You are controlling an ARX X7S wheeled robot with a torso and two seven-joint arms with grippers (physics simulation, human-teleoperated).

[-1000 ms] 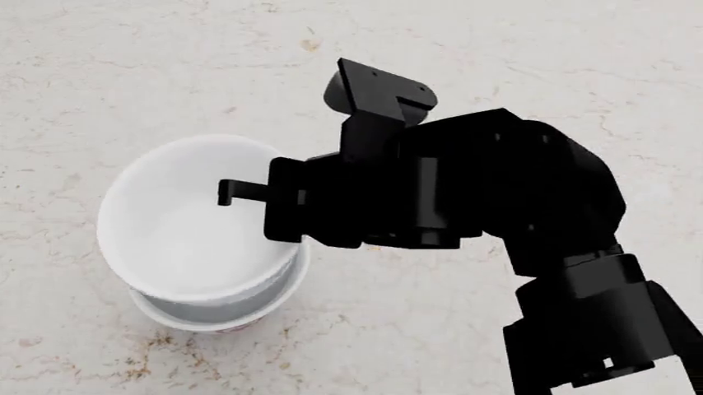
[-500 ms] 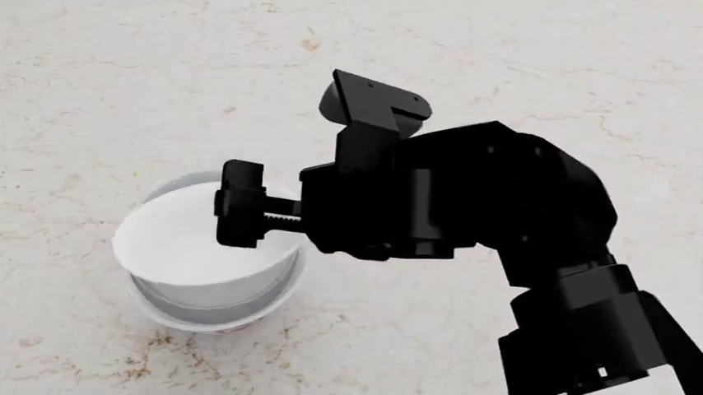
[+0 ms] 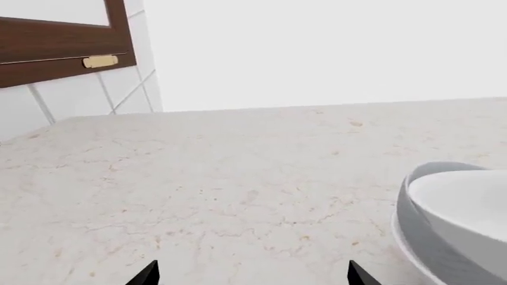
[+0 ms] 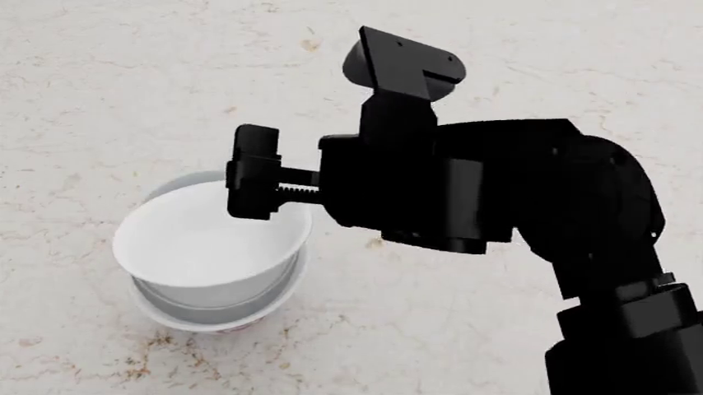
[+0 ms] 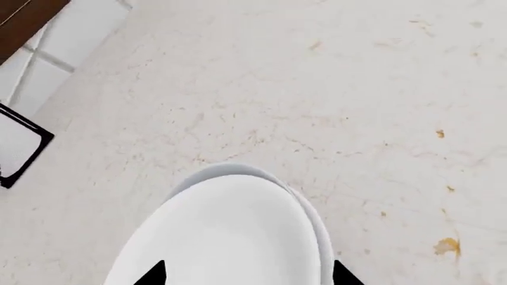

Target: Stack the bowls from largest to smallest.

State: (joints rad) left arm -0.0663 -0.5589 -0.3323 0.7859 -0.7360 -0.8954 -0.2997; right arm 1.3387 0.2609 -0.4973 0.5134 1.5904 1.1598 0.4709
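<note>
A plain white bowl [image 4: 203, 247] sits tilted inside a larger pale bowl [image 4: 220, 317] on the marble counter; a trace of pink shows at the stack's lower edge. My right gripper [image 4: 277, 185] is open and empty, just above the stack's far right rim and apart from it. In the right wrist view the gripper [image 5: 248, 276] has its tips spread wide over the top bowl [image 5: 230, 237], with the outer bowl's rim [image 5: 319, 222] around it. My left gripper [image 3: 252, 276] is open and empty over bare counter, and the bowl stack [image 3: 455, 219] lies beside it.
The marble counter [image 4: 132, 82] runs all around the stack. A tiled wall [image 3: 95, 89] and a brown cabinet with a brass handle [image 3: 99, 60] stand at the counter's back. A black frame [image 5: 20, 148] shows at the wall side.
The right gripper has let go of the top white bowl and lifted up and away. The bowl went from held high, then tilted, to resting tilted in the stack.
</note>
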